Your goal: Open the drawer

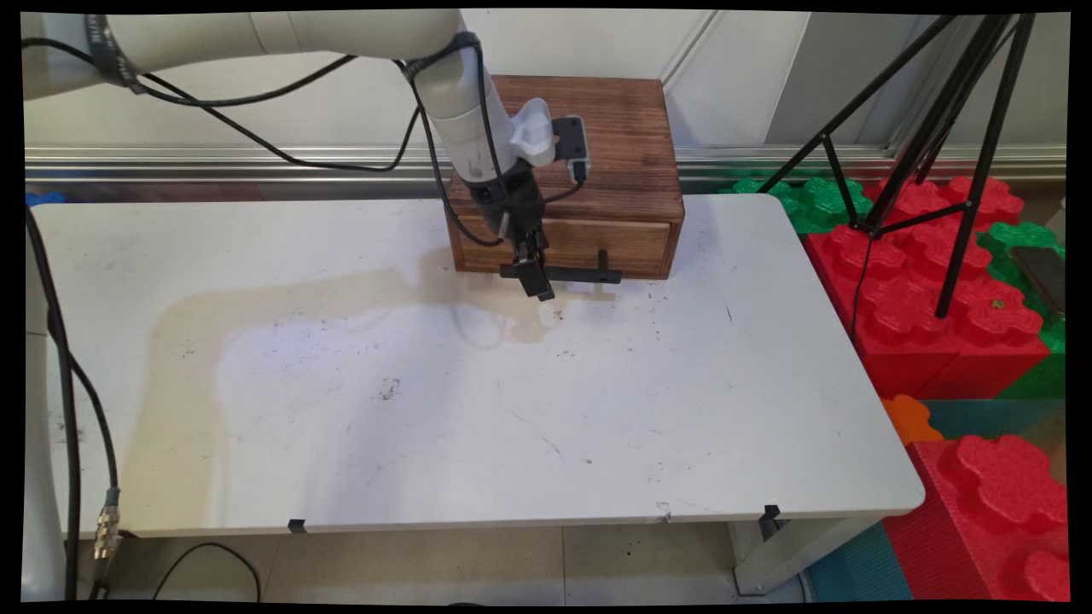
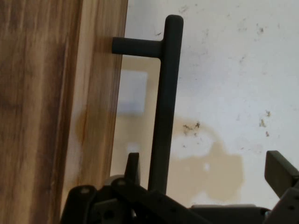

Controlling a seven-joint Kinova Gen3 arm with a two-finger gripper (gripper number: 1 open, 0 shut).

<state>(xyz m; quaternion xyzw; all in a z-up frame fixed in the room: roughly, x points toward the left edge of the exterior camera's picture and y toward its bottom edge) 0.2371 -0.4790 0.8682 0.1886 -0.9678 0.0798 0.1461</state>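
A: Hanging over the far middle of the white bench [image 1: 478, 409], the tool [image 1: 536, 277] points down at the front of a brown wooden box [image 1: 618, 145]; the arm's pale tan shadow [image 1: 281, 298] spreads across the bench to its left.

B: How do the fingers [image 2: 280, 170] stand?

A: Spread wide; in the hand view one finger rises on the side of the drawer front [image 1: 597, 243] and the other well out over the bench, with the black bar handle [image 2: 163, 107] between them; whether either finger touches the bar, I cannot tell.

B: And the handle itself?

A: A straight black bar held off the drawer front on short posts, running along the lower edge of the box just above the bench; the tool sits at its left part; the drawer looks pushed in, its face level with the box.

B: Further right?

A: Off the bench, a black tripod [image 1: 921, 128] stands on red foam blocks [image 1: 930, 281] with green ones behind.
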